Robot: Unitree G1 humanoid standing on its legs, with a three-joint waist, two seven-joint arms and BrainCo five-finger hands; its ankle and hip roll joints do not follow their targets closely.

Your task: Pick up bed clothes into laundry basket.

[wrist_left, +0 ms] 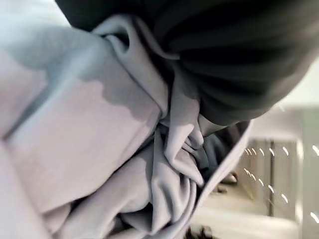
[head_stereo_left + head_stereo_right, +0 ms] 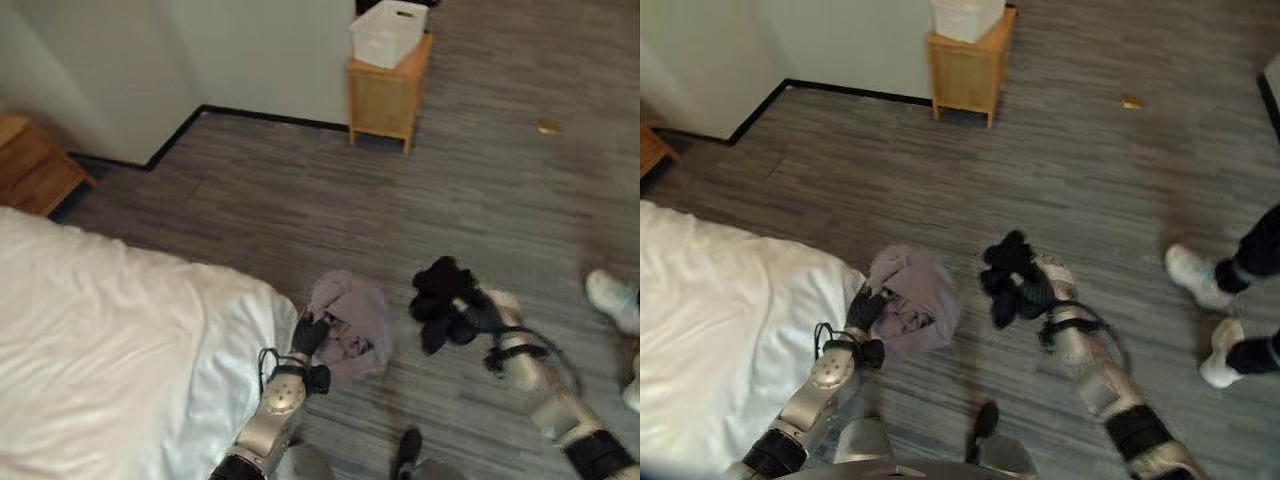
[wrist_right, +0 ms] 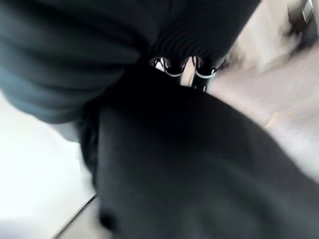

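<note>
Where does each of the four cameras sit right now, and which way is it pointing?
Left eye view: on the head, looking down at the bed, floor and the white basket on a wooden stand; both arms show.
Right eye view: beside it, same scene; a person's shoes to the right.
Left wrist view: along the left hand into the lilac garment.
Right wrist view: along the right hand into the black garment.
Shared: both eye views show both garments and hands.
</note>
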